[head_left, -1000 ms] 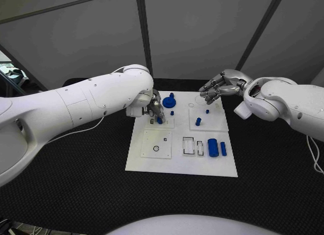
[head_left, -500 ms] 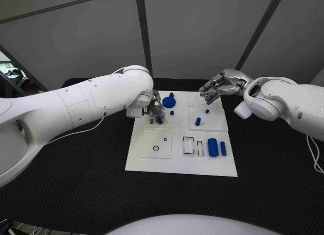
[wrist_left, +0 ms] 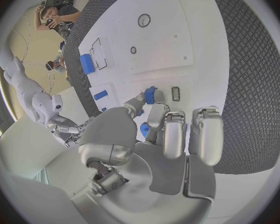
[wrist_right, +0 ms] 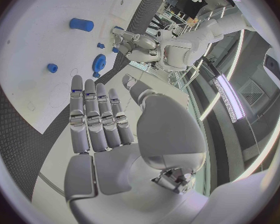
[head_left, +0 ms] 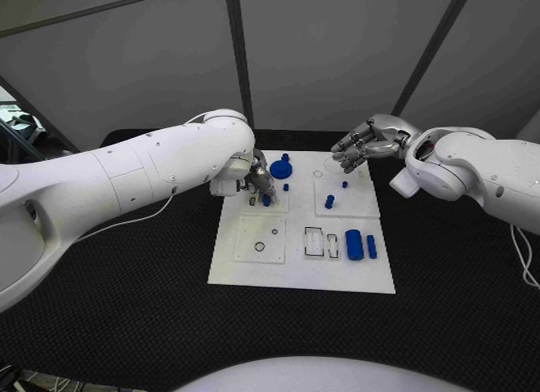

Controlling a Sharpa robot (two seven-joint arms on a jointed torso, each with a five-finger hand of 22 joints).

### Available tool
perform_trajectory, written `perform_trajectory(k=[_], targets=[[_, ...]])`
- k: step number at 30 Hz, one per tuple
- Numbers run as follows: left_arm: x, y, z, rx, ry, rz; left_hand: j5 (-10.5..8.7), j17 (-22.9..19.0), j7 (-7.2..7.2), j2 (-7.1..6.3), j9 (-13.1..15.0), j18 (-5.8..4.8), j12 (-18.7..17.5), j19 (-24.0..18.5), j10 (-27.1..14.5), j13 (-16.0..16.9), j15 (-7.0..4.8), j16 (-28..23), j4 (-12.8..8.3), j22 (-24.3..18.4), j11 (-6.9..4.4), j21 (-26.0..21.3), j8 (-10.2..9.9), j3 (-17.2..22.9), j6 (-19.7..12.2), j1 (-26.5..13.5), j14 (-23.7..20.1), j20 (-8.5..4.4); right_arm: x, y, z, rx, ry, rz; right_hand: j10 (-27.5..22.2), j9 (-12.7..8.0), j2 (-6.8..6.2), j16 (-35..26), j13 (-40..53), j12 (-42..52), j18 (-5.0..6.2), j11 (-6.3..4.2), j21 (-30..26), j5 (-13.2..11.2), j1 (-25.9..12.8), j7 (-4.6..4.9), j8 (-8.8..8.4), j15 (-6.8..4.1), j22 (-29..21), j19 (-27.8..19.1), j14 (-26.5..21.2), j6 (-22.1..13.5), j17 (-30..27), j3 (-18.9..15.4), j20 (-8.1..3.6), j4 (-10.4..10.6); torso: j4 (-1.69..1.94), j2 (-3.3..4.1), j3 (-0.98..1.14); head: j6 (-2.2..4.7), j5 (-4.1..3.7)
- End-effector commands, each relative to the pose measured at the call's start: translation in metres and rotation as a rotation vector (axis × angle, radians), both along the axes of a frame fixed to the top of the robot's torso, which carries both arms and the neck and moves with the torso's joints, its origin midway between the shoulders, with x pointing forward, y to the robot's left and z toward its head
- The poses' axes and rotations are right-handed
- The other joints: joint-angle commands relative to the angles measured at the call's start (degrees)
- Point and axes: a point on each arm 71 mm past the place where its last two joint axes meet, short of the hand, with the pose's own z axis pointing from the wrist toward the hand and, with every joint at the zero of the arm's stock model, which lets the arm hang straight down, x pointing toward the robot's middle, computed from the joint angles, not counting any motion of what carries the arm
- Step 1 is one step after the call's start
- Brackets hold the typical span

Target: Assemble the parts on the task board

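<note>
The white task board (head_left: pixel 296 273) lies in the middle of the table. My left hand (head_left: pixel 256 184) is low over its far left section and pinches a small blue part (head_left: pixel 266 200) (wrist_left: pixel 150 94) between thumb and a finger, right beside a small rectangular slot (wrist_left: pixel 175 93). A blue gear (head_left: pixel 280 170) (wrist_right: pixel 99 62) stands just beyond it. Small blue pegs (head_left: pixel 328 201) stand in the far right section. A large blue cylinder (head_left: pixel 354 245) (wrist_left: pixel 87 63) and a thinner one (head_left: pixel 371 246) lie at the right edge. My right hand (head_left: pixel 362 145) (wrist_right: pixel 96 119) hovers over the far right corner, fingers apart, holding nothing.
Round holes (wrist_left: pixel 144 20) and rectangular slots (head_left: pixel 314 242) mark the board's near sections. Black textured table (head_left: pixel 117 310) surrounds the board. My left arm (head_left: pixel 128 180) reaches across the table's left side.
</note>
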Motion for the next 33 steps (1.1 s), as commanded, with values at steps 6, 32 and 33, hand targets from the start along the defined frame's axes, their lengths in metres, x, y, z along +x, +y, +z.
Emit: perform_trajectory(k=[6, 32, 33], targets=[[0.0001, 0.0044, 0.0009, 0.017, -0.021, 0.038, 4.16, 15.1, -0.08, 2.29, 1.1, -2.23, 0.1, 4.6, -0.2, 0.0, -0.60, 0.1, -3.6, 12.7, -0.55, 0.6, 0.5, 5.5, -0.7, 4.4, 6.0, -0.89, -0.0006, 0.0002, 0.0018, 0.004, -0.004, 0.009, -0.4, 0.0, 0.30, -0.1, 0.0, -0.1, 0.19, -0.05, -0.2, 0.3, -0.2, 0.26, -0.15, -0.09, -0.1, 0.5, -0.3, -0.1, -0.1, -0.3, -0.07, 0.0, 0.03, -0.08, 0.01, 0.07, -0.15], [-0.0088, 0.0079, 0.0072, -0.056, -0.149, 0.092, 6.53, 15.1, 0.05, 2.24, 2.1, -2.43, 0.7, 5.0, 1.0, 0.8, -0.53, 0.1, -5.3, 13.3, -0.45, 1.3, 1.4, 8.6, -0.2, 4.8, 6.0, -0.78, -0.0010, -0.0024, 0.0019, 0.003, -0.005, 0.006, -0.5, 0.0, 0.27, -0.1, 0.0, -0.1, 0.19, -0.04, -0.3, 0.3, -0.2, 0.27, -0.15, -0.08, -0.1, 0.5, -0.4, -0.1, -0.1, -0.4, -0.06, 0.0, 0.03, -0.06, 0.02, 0.18, 0.12], [-0.0091, 0.0078, 0.0071, -0.056, -0.151, 0.091, 6.53, 15.1, 0.05, 2.24, 2.1, -2.43, 0.7, 5.0, 1.0, 0.8, -0.53, 0.1, -5.3, 13.3, -0.45, 1.3, 1.4, 8.6, -0.2, 4.8, 6.0, -0.78, -0.0010, -0.0024, 0.0019, 0.003, -0.005, 0.005, -0.5, 0.0, 0.27, -0.1, 0.0, -0.1, 0.19, -0.04, -0.3, 0.3, -0.2, 0.27, -0.15, -0.08, -0.1, 0.5, -0.4, -0.1, -0.1, -0.4, -0.06, 0.0, 0.03, -0.06, 0.02, 0.18, 0.12]])
